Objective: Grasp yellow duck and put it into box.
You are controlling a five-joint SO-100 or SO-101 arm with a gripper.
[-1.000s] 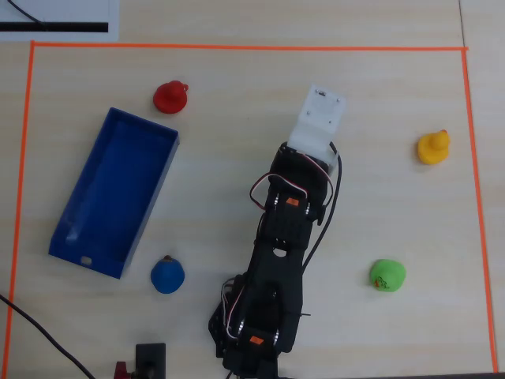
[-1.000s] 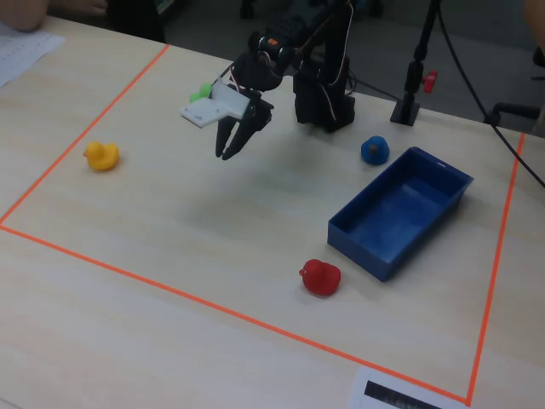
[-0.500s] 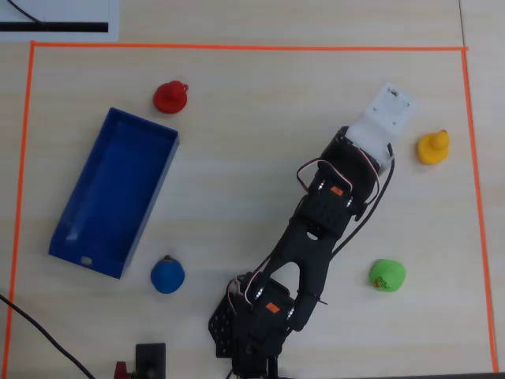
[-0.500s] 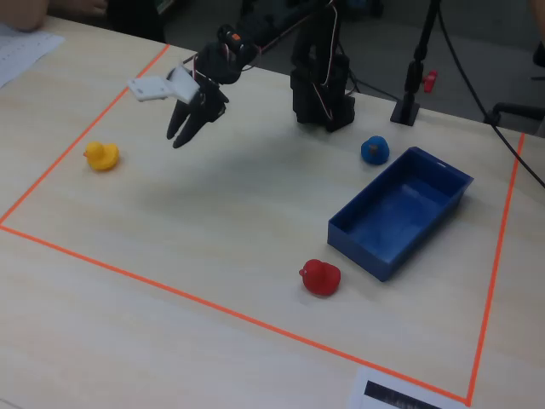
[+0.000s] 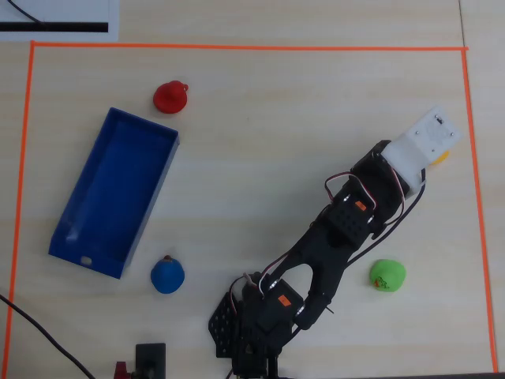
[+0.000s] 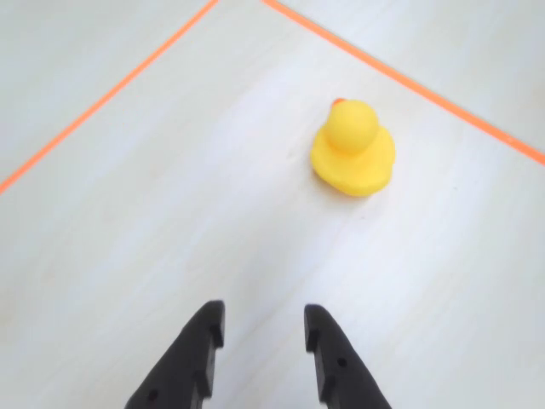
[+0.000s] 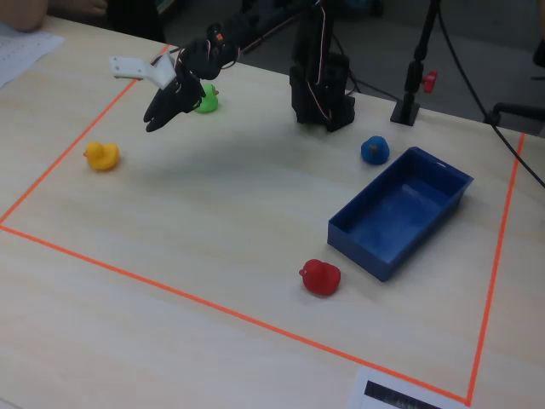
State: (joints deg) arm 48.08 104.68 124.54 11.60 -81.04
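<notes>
Pincer (image 6: 262,328) partly open, empty, above the table (image 6: 170,213) short of the yellow duck (image 6: 352,150)

Wrist view: two dark fingers (image 6: 197,354) with a clear gap between them, nothing in the gap; yellow duck sits ahead of the tips and a bit to the right, well apart, upright on the table, orange beak pointing away from the pincer, just inside the orange tape corner (image 6: 255,4). Fixed view: pincer (image 7: 157,119) raised off the surface, duck (image 7: 101,155) below and left of it, not touching. Overhead view: duck (image 5: 442,155) mostly hidden under the white wrist part, only a yellow edge shows. Box (image 7: 400,210) far from the pincer on the opposite side of the taped area, empty, open top. Red toy (image 7: 321,277) and blue toy (image 7: 375,150) near the box, green toy (image 7: 207,100) just behind the pincer in fixed view
</notes>
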